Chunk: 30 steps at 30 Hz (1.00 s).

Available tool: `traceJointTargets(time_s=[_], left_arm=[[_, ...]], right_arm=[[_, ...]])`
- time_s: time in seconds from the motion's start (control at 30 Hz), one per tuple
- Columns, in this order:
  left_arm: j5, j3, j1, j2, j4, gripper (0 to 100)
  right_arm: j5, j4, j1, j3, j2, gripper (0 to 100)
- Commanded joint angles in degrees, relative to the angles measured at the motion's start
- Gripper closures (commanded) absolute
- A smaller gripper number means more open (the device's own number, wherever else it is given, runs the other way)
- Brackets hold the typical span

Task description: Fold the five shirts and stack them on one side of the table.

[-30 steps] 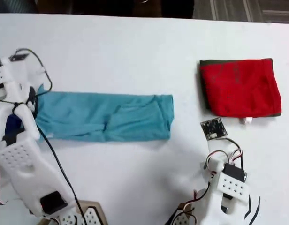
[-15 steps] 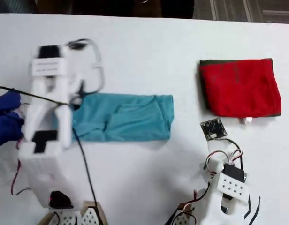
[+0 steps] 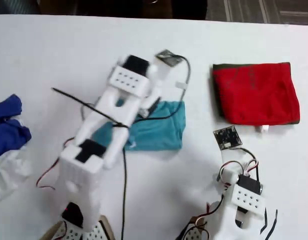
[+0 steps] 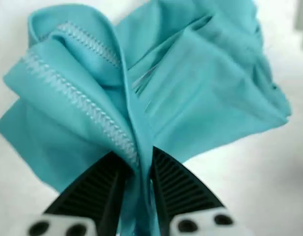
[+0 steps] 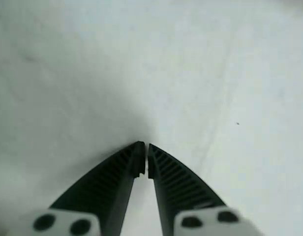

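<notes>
The left pincer [image 4: 139, 158] is clenched on a bunched fold of the teal shirt [image 4: 205, 88], with the stitched hem gathered between its ribbed black fingers [image 4: 173, 184]. From above, the left arm [image 3: 114, 115] stretches from the near left edge across the middle of the white desk [image 3: 69, 45] and covers the left part of the teal shirt [image 3: 161, 129], whose right part lies flat on the desk.

The red shirt [image 3: 256, 92] lies folded at the far right, well apart from the teal one, with a dark edge showing along its far and left sides. A crumpled blue shirt [image 3: 8, 125] sits at the left edge of the desk, touching a white cloth [image 3: 6, 172] just nearer.

The right arm [image 3: 242, 196] sits at the near right. The right pincer [image 5: 141, 158] is closed with nothing in it, its tips almost touching over the bare desk [image 5: 191, 64].
</notes>
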Motion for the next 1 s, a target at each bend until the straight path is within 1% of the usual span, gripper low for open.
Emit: traceJointTargets(time_s=[0.0,0.17,0.37,0.43,0.53,0.57,0.6,0.73,0.8,0.87,0.93,0.97], left_arm=[[0.70,-8.92,3.96,3.16,1.05,98],[0.70,-18.59,7.47,9.58,2.99,98],[0.79,-22.90,9.05,15.74,3.08,96],[1.14,-23.43,9.05,15.82,3.60,90],[2.90,-24.92,8.44,14.24,3.96,76],[2.99,-25.45,7.91,13.10,4.04,73],[3.08,-25.98,7.47,11.52,4.04,72],[2.81,-25.01,5.27,3.16,4.22,75],[2.73,-21.23,3.52,-0.79,4.13,79],[2.64,-15.43,1.93,-3.08,3.87,86],[2.55,-9.27,1.14,-3.25,3.43,98],[2.55,-6.02,1.14,-3.16,2.46,98]], right_arm=[[-0.09,-0.75,0.22,-0.18,-1.19,97.8],[-0.09,-0.75,0.22,-0.18,-1.19,97.8],[-0.09,-0.75,0.22,-0.18,-1.19,97.8],[-0.09,-0.75,0.22,-0.18,-1.19,97.8],[-0.09,-0.75,0.22,-0.18,-1.19,97.8],[-0.09,-0.75,0.22,-0.18,-1.19,97.8],[-0.09,-0.75,0.22,-0.18,-1.19,97.8],[-0.09,-0.75,0.22,-0.18,-1.19,97.8],[-0.09,-0.75,0.22,-0.18,-1.19,97.8],[-0.09,-0.75,0.22,-0.18,-1.19,97.8],[-0.09,-0.75,0.22,-0.18,-1.19,97.8],[-0.09,-0.75,0.22,-0.18,-1.19,97.8]])
